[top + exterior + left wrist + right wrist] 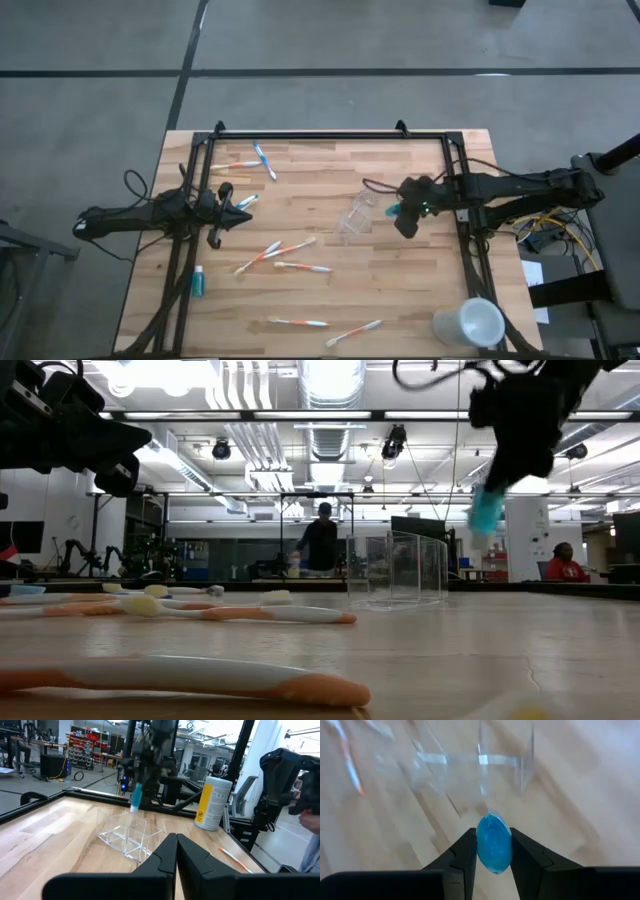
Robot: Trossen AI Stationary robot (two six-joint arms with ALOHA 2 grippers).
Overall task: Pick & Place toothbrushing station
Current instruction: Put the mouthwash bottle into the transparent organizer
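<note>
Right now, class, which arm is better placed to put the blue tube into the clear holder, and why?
The right. Its gripper is shut on a blue tube held above the table beside the clear holder. The left gripper is empty and farther off.

A clear plastic holder [357,213] with thin dividers is stood upright near the middle of the worktop [400,300]. A small blue tube [493,843] is pinched in the right end effector [398,212], held up off the wood just beside the holder. A second blue tube [198,281] is laid flat by the left edge. Orange-and-white and blue toothbrushes [290,247] are scattered flat all over, none in the holder.
</note>
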